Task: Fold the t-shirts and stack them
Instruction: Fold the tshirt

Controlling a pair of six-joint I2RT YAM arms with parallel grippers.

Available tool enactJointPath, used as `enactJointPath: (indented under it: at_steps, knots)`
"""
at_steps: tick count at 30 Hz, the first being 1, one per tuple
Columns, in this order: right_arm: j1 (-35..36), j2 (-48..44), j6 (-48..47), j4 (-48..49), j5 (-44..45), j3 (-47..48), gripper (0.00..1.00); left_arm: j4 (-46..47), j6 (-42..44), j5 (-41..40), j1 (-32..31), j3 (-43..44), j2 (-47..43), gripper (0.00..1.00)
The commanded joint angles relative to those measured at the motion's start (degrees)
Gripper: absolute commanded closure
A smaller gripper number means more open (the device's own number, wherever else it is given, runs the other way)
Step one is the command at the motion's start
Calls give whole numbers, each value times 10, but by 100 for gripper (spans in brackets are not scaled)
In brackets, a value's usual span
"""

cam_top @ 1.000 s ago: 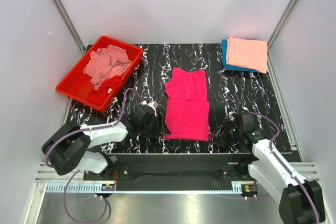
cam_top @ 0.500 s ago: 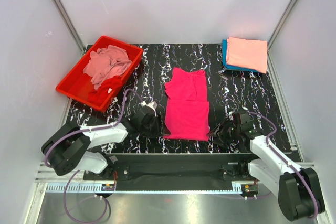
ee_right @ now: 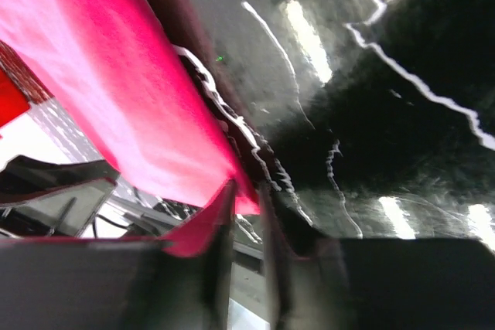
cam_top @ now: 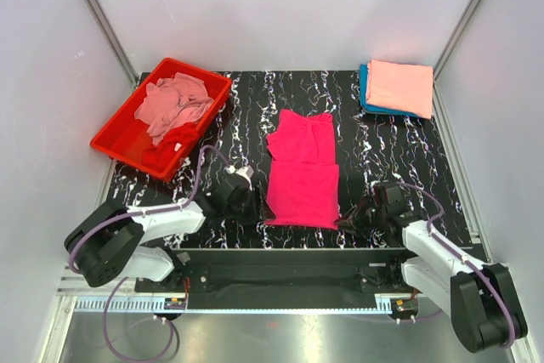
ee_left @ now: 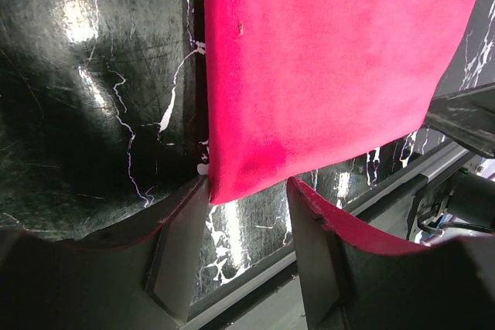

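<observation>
A hot pink t-shirt (cam_top: 302, 172) lies folded lengthwise on the black marble table, collar end away from me. My left gripper (cam_top: 255, 207) is at its near left corner. In the left wrist view the gripper (ee_left: 247, 218) is open, and the shirt's corner (ee_left: 232, 179) lies just at the fingertips (ee_left: 184, 222). My right gripper (cam_top: 347, 219) is at the near right corner. In the blurred right wrist view its jaws (ee_right: 247, 206) are almost together, with the pink corner (ee_right: 249, 200) between them. A folded salmon-peach shirt (cam_top: 399, 87) lies on a teal one (cam_top: 365, 91).
A red plastic tray (cam_top: 110, 138) at the back left holds crumpled dusty pink (cam_top: 174, 104) and red (cam_top: 174, 138) shirts. The table's front edge (cam_top: 297, 248) runs just on my side of both grippers. Grey walls close in on both sides.
My right gripper has moved left to the pink shirt's near right corner. My left gripper has shifted slightly towards the near left corner. The shirts have not moved.
</observation>
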Motion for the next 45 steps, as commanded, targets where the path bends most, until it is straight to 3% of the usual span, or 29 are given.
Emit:
enactJointPath:
  at_steps: [1, 4, 10, 13, 17, 30, 45]
  knots:
    - [6, -5, 3, -18, 28, -19, 81, -102, 6, -23, -5, -39, 17, 48]
    - [6, 3, 3, -16, 28, -17, 96, -98, 4, -23, -6, -39, 18, 49]
    - [5, 13, -2, -4, 28, -14, 100, -87, -5, -28, -9, -39, 28, 58]
    - [6, 10, -8, -5, 27, -10, 100, -76, -6, -24, -11, -40, 41, 72]
    - [6, -4, -30, -17, 20, -4, 100, -74, -5, -24, -15, -32, 42, 99]
    - [7, -129, -63, -163, 42, 73, 100, -172, -10, -35, -27, 37, -53, 100]
    - [7, -121, -80, -162, 28, 101, 100, -212, 10, -40, -27, 98, -59, 100]
